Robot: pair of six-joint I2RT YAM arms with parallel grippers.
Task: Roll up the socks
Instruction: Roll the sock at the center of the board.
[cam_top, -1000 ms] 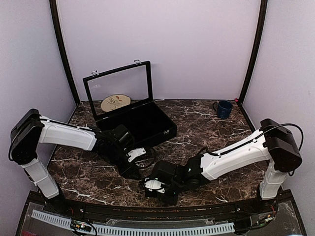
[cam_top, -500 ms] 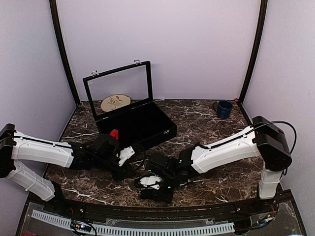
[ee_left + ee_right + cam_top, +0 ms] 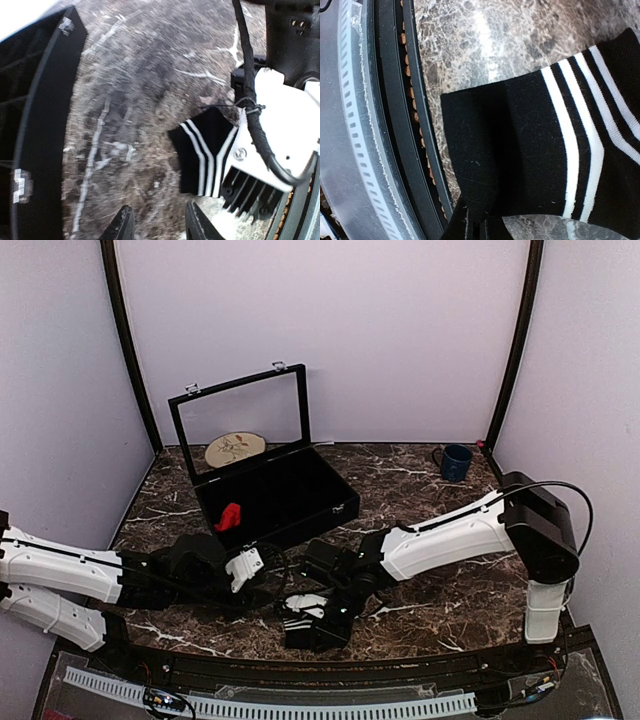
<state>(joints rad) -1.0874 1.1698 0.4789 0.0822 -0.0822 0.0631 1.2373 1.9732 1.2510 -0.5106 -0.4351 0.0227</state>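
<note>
The right gripper [image 3: 476, 227] sits low at the near edge of the marble table [image 3: 485, 40]. Its fingers are pressed together on a pinch of the black sock [image 3: 530, 150], with the fabric rising in a fold straight out from the tips. From that pinch the sock spreads flat on the marble ahead of the fingers and off to one side. Its white stripes curve across the far part of the sock. On the other side of the fingers, just beside the sock's edge, runs the dark rail [image 3: 395, 125] of the table's rim.

The left gripper [image 3: 159, 225] hangs close over the marble with its fingers [image 3: 122, 226] partly apart. Only bare table shows in the gap and nothing is held. Just ahead of its tips and a little to one side, the striped end of the black sock pokes out from under the right arm's white wrist housing [image 3: 280, 125]. The tips are near the sock but apart from it.

Farther beyond the left fingers, well apart from both grippers, the red sock [image 3: 229, 517] sits bunched at the near-left wall of the open black case [image 3: 300, 490]. Whether it lies inside or rests on the rim I cannot tell. At the far right of the table stands a blue mug [image 3: 455, 462]
</note>
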